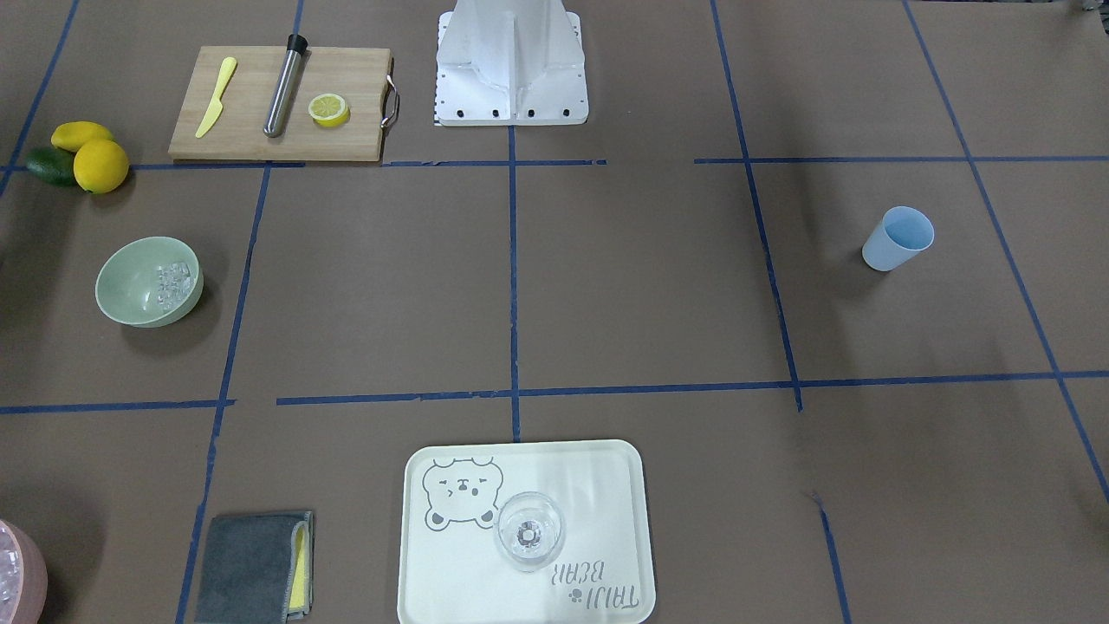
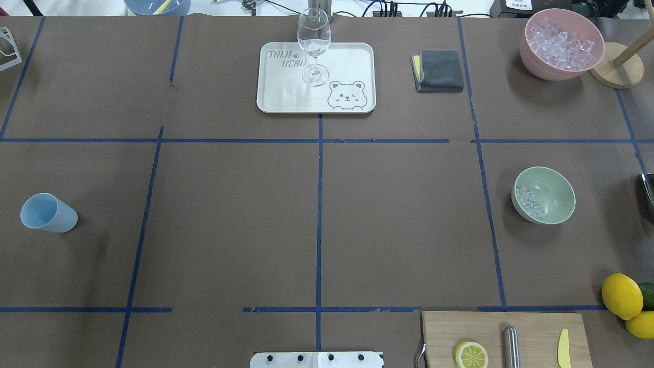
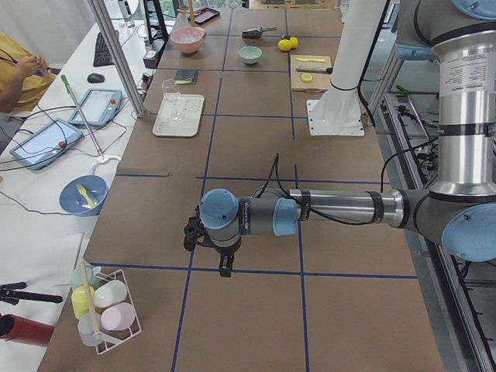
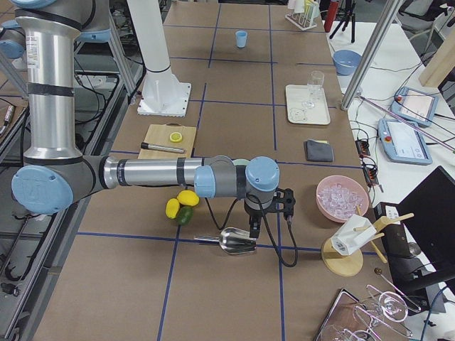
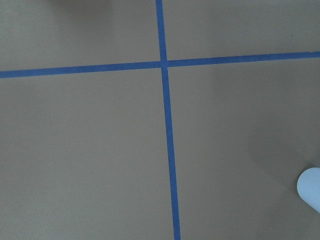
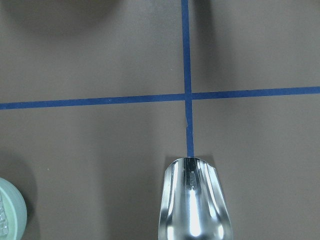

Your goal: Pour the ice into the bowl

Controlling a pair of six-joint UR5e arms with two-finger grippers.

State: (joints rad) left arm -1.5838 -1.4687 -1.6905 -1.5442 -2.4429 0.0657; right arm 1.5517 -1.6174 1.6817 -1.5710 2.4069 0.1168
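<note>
Brown desk, blue tape grid. Sage-green bowl on robot's right half holds ice. Metal scoop lies just under right hand; left hand over desk. Spread or pressed together: cannot tell for either.

This is looking like a robotics lab: an operator is sitting at tablets, and an industrial arm is hanging over a table gridded with blue tape.
</note>
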